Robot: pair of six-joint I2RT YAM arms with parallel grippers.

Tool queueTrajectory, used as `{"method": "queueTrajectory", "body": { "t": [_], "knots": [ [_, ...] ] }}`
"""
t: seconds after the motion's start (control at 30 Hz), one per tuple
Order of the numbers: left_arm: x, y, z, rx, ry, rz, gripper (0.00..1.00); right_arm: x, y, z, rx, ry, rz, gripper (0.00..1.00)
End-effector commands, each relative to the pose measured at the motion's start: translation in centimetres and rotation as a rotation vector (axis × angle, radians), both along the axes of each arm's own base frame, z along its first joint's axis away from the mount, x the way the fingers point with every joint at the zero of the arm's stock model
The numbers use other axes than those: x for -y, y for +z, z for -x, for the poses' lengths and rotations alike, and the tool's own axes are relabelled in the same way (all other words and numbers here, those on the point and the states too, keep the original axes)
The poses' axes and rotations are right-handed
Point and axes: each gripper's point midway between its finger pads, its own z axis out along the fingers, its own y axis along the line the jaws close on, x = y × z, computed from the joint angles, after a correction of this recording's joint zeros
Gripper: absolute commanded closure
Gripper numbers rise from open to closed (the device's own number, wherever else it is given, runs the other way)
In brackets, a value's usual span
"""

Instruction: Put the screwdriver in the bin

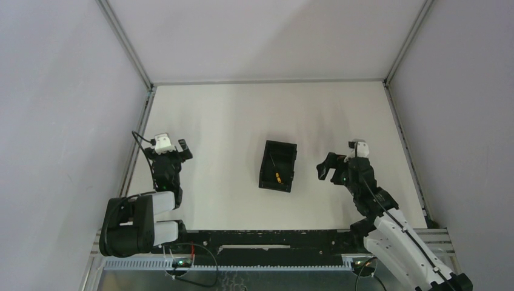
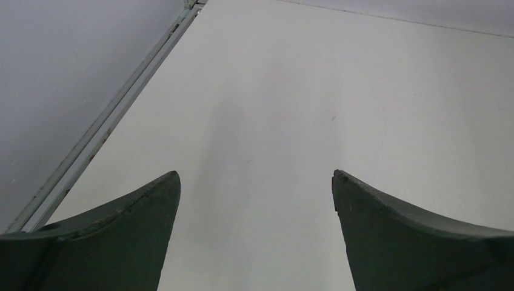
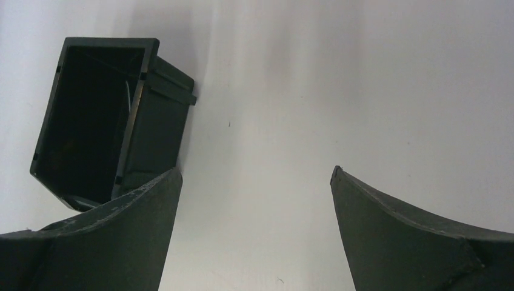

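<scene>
The black bin (image 1: 278,165) stands near the middle of the table. The screwdriver (image 1: 276,174) lies inside it, its yellow-orange handle toward the near end and its thin shaft pointing away. In the right wrist view the bin (image 3: 151,127) is at the upper left; its inside is dark and only the screwdriver's thin shaft shows there. My right gripper (image 1: 328,164) is open and empty, to the right of the bin, and shows the same in its wrist view (image 3: 256,176). My left gripper (image 1: 174,148) is open and empty at the left of the table, over bare surface in its wrist view (image 2: 256,177).
Grey walls with metal frame rails (image 1: 138,139) enclose the white table on the left, back and right. A rail also runs along the left in the left wrist view (image 2: 115,115). A black strip (image 1: 267,237) with cables lies along the near edge between the arm bases.
</scene>
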Motion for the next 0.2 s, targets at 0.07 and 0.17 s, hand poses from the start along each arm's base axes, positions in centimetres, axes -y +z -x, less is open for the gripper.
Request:
{"method": "queueTrajectory", "body": {
  "t": [0.07, 0.17],
  "knots": [
    [-0.13, 2.40, -1.03, 0.067, 0.003, -0.021, 0.00, 0.00, 1.92, -1.52, 0.135, -0.055, -0.105, 0.00],
    [-0.08, 2.39, -1.06, 0.067, 0.002, -0.020, 0.00, 0.36, 1.86, -1.45, 0.143, -0.077, -0.111, 0.00]
  ]
}}
